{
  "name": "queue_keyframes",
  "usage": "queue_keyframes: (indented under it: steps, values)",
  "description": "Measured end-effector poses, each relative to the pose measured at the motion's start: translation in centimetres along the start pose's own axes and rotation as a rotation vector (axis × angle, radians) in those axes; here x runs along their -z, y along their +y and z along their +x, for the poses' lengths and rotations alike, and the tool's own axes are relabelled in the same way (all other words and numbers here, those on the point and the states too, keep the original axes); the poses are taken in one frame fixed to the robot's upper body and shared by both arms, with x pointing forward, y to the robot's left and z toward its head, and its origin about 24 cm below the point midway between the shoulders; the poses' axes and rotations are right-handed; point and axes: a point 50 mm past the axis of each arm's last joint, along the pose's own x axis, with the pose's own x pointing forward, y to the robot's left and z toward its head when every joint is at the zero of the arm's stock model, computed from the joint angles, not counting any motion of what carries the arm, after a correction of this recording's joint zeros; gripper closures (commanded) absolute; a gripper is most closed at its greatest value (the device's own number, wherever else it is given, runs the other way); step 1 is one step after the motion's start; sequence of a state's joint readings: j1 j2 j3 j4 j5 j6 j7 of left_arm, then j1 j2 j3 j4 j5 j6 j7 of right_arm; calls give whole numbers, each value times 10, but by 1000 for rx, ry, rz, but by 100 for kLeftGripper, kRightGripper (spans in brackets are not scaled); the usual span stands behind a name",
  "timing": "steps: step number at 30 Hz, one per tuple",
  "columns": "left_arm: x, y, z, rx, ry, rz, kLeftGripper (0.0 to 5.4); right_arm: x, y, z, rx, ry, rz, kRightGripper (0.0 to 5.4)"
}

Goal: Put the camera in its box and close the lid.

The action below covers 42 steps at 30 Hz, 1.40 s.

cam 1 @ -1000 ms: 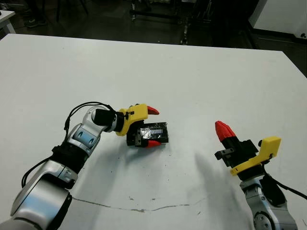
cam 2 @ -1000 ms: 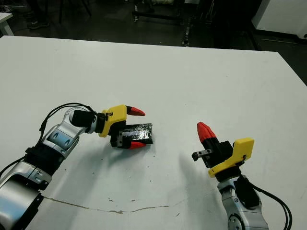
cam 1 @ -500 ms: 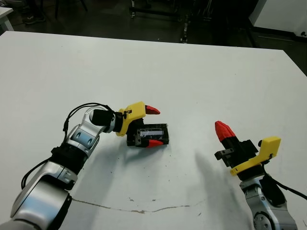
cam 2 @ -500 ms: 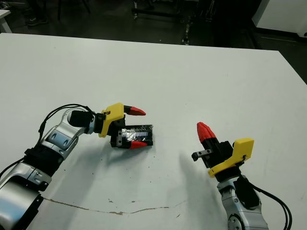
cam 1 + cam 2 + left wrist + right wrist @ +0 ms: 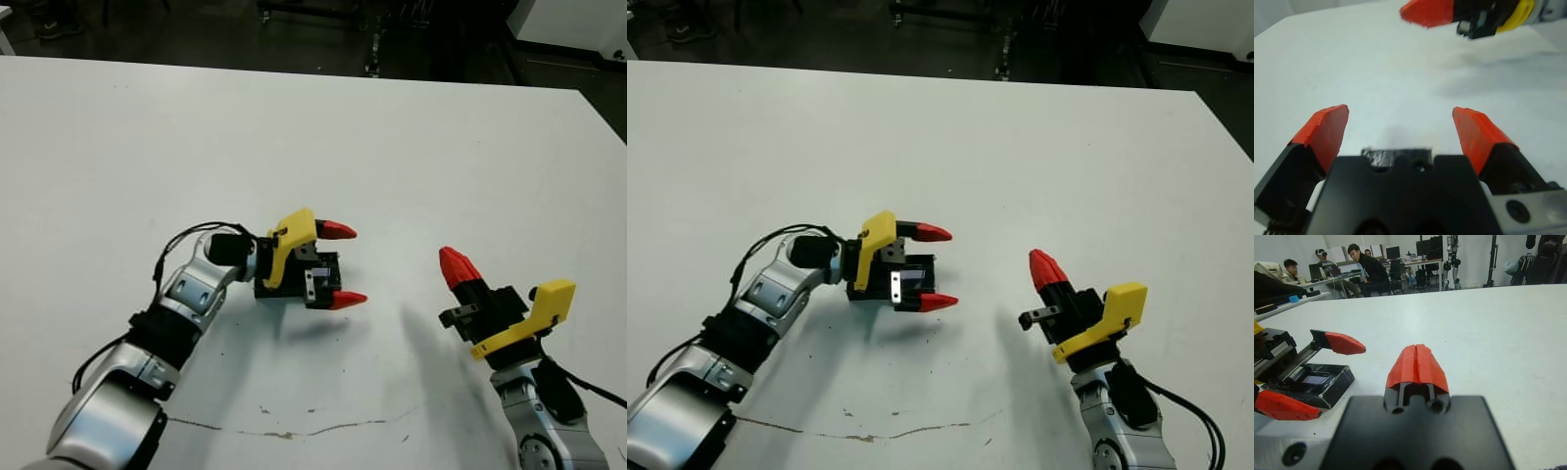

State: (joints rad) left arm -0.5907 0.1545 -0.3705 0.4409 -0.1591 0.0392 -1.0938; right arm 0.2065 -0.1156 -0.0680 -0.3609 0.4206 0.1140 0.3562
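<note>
Red-tipped left gripper (image 5: 335, 265) has slid forward past the lid (image 5: 1322, 382), jaws spread; right gripper (image 5: 458, 268) stays clenched.

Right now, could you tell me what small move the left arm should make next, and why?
Probably draw the left gripper straight back off the lid. Its fingers stand open on either side of the lid, and no white rim shows under it, so the box looks closed already.
</note>
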Motion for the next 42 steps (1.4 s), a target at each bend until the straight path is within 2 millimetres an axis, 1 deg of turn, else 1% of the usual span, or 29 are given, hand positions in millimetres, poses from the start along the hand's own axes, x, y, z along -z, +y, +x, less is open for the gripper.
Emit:
queue_keyframes:
  steps: [5,8,10,12,15,17,19,21,25,28,36,40,42]
  values:
    - [-1,2,-4,-18,-13,-39,1,1,1,0,-5,4,-6,540]
    - [-2,2,-11,-46,-41,-77,1,1,1,1,0,8,-15,540]
    - [-3,2,-20,-74,-63,-103,1,1,1,1,10,10,-23,540]
    - [-3,2,-36,-129,-80,-134,1,0,1,1,18,9,-27,540]
    - [-9,3,-62,-246,-142,-157,1,0,1,1,17,8,-28,540]
    - [-15,1,-77,-334,-213,-177,1,0,1,1,16,7,-29,540]
    - [-20,-5,-92,-450,-333,-221,1,0,1,2,15,4,-24,540]
    - [-23,-11,-104,-556,-424,-250,8,0,1,2,15,3,-23,540]
    - [-24,-28,-127,-841,-523,-266,51,0,1,2,18,1,-21,540]
    - [-25,-39,-142,-993,-549,-259,97,-1,1,3,19,-1,-20,540]
    - [-15,-55,-162,-1175,-614,-273,219,-2,1,5,31,-6,-12,540]
    - [-5,-61,-167,-1288,-566,-232,274,-3,2,7,44,-16,0,540]
    - [2,-65,-166,-1328,-524,-216,305,-2,3,9,58,-25,18,540]
